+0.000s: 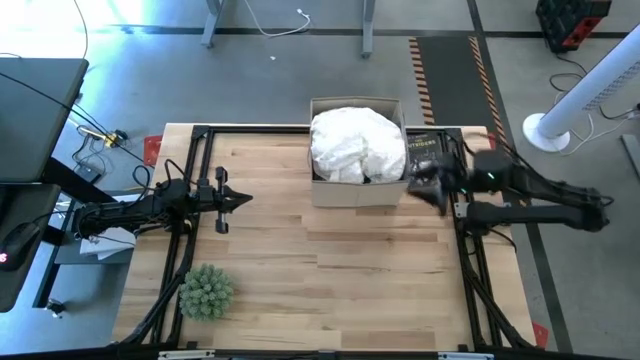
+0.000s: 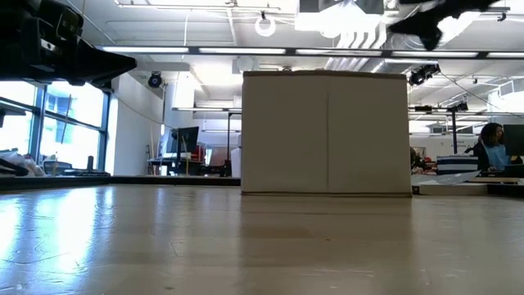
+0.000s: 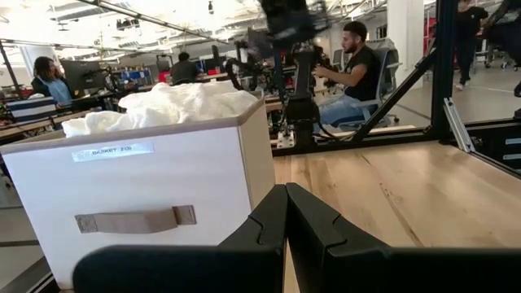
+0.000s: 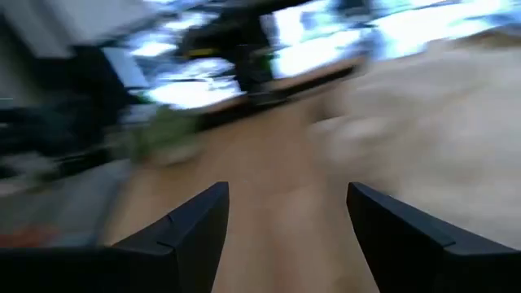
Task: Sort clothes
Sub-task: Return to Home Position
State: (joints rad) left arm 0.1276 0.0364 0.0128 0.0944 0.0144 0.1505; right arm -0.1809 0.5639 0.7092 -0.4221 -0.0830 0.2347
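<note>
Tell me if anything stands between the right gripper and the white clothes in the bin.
Nothing visible does. The right gripper, fingers open, hangs beside the bin, and the low view shows it higher than the rim, over which the white clothes are heaped. The left gripper waits, shut, over the table.

The left arm [image 1: 130, 212] reaches in level from the table's [image 1: 330, 280] left edge. Its left gripper [image 1: 243, 199] points toward the middle, fingers pressed together. The right arm [image 1: 545, 197] stretches in from the right edge, and the right gripper [image 1: 428, 187] sits near the far edge, fingers spread wide.
</note>
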